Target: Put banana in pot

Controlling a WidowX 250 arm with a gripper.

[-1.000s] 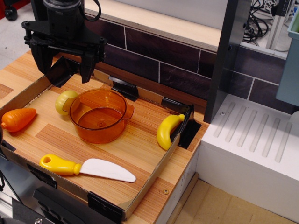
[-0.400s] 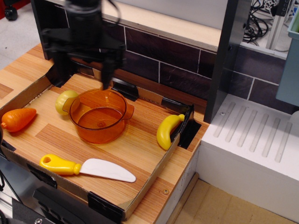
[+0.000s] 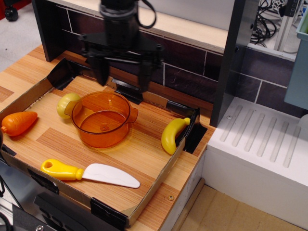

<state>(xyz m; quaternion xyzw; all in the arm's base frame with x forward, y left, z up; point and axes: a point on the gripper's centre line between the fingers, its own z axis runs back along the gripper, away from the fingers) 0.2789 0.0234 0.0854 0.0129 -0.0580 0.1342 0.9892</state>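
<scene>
The yellow toy banana [image 3: 172, 134] lies at the right edge of the wooden tray, leaning on its black corner bracket. The translucent orange pot [image 3: 102, 119] stands upright and empty in the tray's middle. My black gripper [image 3: 123, 79] hangs open and empty above the pot's far rim, near the back wall. Its two fingers [image 3: 144, 74] point down, spread wide. The banana is to the right of and below the gripper.
A pale yellow round fruit [image 3: 66, 104] touches the pot's left side. An orange carrot [image 3: 18, 123] lies at the tray's left edge. A yellow-handled white knife [image 3: 91, 173] lies near the front edge. A dark post [image 3: 231, 62] and white ribbed drainboard [image 3: 262, 144] stand to the right.
My gripper has moved to the right along the back wall, from above the tray's back left corner to above the pot's far rim. It stays open. The objects have not moved.
</scene>
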